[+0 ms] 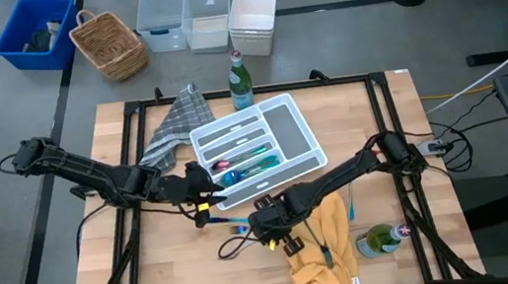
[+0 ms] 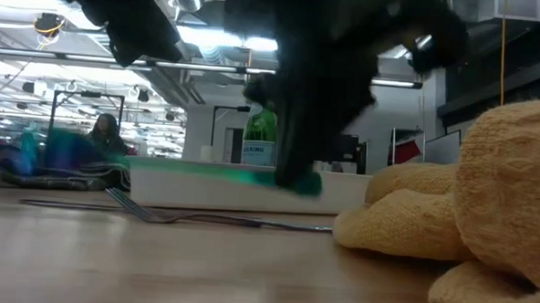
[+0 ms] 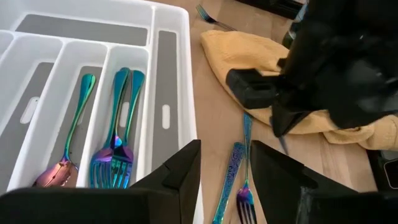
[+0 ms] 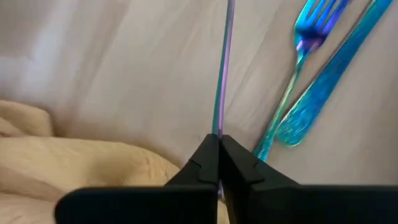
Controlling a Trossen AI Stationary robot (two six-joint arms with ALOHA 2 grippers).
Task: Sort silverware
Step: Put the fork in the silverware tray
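Note:
The white divided tray (image 1: 306, 141) stands mid-table and holds a spoon (image 3: 65, 165) and forks (image 3: 118, 155) in its slots. My left gripper (image 1: 204, 195) is open and empty at the tray's near left corner; in its wrist view (image 3: 224, 177) it is over a teal fork (image 3: 244, 198) and another teal piece (image 3: 227, 174) lying on the wood. My right gripper (image 1: 268, 224) is shut on a slim purplish piece of silverware (image 4: 225, 68) beside the yellow cloth (image 1: 324, 252). A dark fork (image 2: 158, 214) lies flat on the table. My right gripper pinches one end of the slim purplish piece (image 4: 217, 127) between its two fingertips (image 4: 239, 158). The piece shows edge-on and lies about level, crosswise to the fingers. The fingers point down at a slant; in the low view the gripper's end (image 2: 296, 182) hangs above the wood.
A green bottle (image 1: 240, 80) stands behind the tray and another (image 1: 380, 241) lies at the near right. A grey cloth (image 1: 172, 128) lies left of the tray. The yellow cloth bulks at the near right (image 2: 487, 207). Bins and a basket (image 1: 108, 45) stand beyond the table.

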